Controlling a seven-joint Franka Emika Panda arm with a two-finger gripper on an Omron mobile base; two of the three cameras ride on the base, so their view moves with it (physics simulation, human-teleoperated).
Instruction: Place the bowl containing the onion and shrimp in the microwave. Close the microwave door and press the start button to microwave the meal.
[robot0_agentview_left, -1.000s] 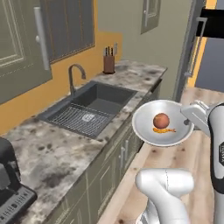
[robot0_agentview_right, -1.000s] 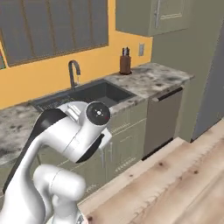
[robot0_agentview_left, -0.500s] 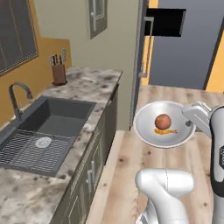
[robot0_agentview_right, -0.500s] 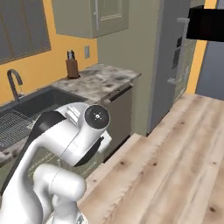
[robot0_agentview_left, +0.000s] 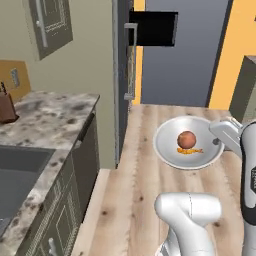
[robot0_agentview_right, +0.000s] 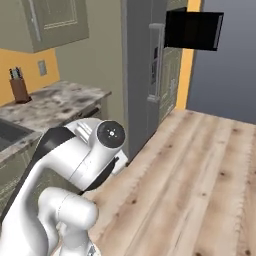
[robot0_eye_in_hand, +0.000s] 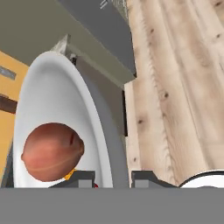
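Observation:
A wide pale bowl (robot0_agentview_left: 167, 148) hangs level over the wooden floor, right of the counter's end. In it lie the round reddish-brown onion (robot0_agentview_left: 186, 139) and, just below it, the small orange shrimp (robot0_agentview_left: 190, 150). My gripper (robot0_agentview_left: 218, 140) is shut on the bowl's right rim. In the hand view the bowl (robot0_eye_in_hand: 52, 100) runs up from my gripper (robot0_eye_in_hand: 113, 178), with its rim pinched between the two tips. There the onion (robot0_eye_in_hand: 51, 151) sits close by and the shrimp (robot0_eye_in_hand: 70, 174) just peeks out under it. A black boxy panel (robot0_agentview_left: 153, 28) shows high up past the fridge; microwave body or door, I cannot tell.
The tall grey fridge (robot0_agentview_left: 121, 75) with its bar handle stands ahead on the left, also in the right base view (robot0_agentview_right: 142, 65). A speckled counter (robot0_agentview_left: 47, 117) with a knife block (robot0_agentview_right: 19, 89) and a sink (robot0_agentview_left: 12, 175) lies to the left. Wooden floor (robot0_agentview_right: 200, 170) stretches ahead.
The whole picture has swung: sink and counter slid off to the left, fridge and black panel came into view, so the base has turned. The bowl stays gripped, its contents unmoved.

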